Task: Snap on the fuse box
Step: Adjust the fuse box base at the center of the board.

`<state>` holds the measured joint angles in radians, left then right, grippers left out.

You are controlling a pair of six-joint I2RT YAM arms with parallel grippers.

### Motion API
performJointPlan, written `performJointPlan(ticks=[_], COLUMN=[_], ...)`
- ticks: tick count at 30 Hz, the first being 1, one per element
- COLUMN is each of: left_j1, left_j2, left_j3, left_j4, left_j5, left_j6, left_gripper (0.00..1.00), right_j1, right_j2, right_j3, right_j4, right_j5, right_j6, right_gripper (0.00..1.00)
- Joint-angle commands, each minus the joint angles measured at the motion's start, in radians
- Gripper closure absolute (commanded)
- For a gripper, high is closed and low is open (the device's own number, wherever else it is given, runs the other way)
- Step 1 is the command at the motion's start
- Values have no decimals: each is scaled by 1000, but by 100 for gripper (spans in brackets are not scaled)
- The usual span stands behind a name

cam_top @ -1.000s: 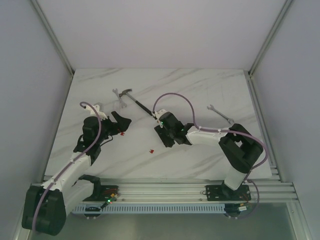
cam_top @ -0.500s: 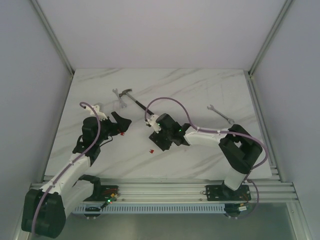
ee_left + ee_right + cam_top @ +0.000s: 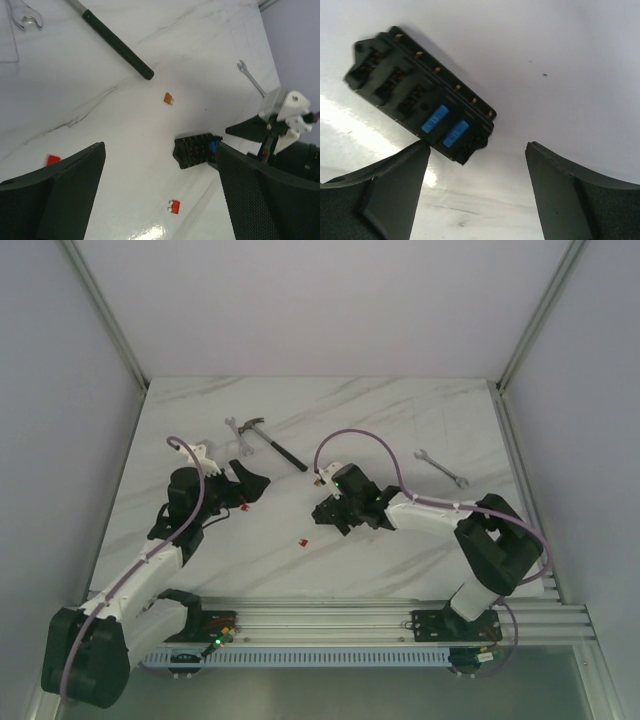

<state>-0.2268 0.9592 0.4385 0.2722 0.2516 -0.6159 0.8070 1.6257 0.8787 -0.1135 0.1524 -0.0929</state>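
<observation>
Fuse box (image 3: pixel 420 112) flat on the table (image 3: pixel 545 50), just ahead of the right pincer (image 3: pixel 477 197), off-centre from its gap. That pincer is spread wide, empty. Box's long axis runs diagonal to the gap, so I'd twist first. Left pincer (image 3: pixel 160 195), also spread, is well apart from it.

Left arm (image 3: pixel 140 566) and right arm (image 3: pixel 426 511), white links with black joints, purple cables (image 3: pixel 352 432) arching over both wrists, broad black fingers (image 3: pixel 260 200) with fine mesh texture.
</observation>
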Motion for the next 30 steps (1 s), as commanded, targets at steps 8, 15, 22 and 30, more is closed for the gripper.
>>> performJointPlan(ticks=[8,15,22,30], left_j1=[-123,-223,-275,-291], left_j2=[96,183,221,243], left_j3=[63,72,69,58], left_j4=[-6,4,16,17], left_j5=[16,-34,-66,-73], left_j6=[2,-33,-63,-78], left_gripper=[0,0,0,0], right_j1=[-78,-189,-225,-225], right_j2=[-140,-174,-113,-24], right_j3=[-49,-70,-83,-76], right_j4=[25,83,194,217], right_j5=[-60,-175,-251,-311], right_j6=[161,365,458,472], right_gripper=[16,30,46,53])
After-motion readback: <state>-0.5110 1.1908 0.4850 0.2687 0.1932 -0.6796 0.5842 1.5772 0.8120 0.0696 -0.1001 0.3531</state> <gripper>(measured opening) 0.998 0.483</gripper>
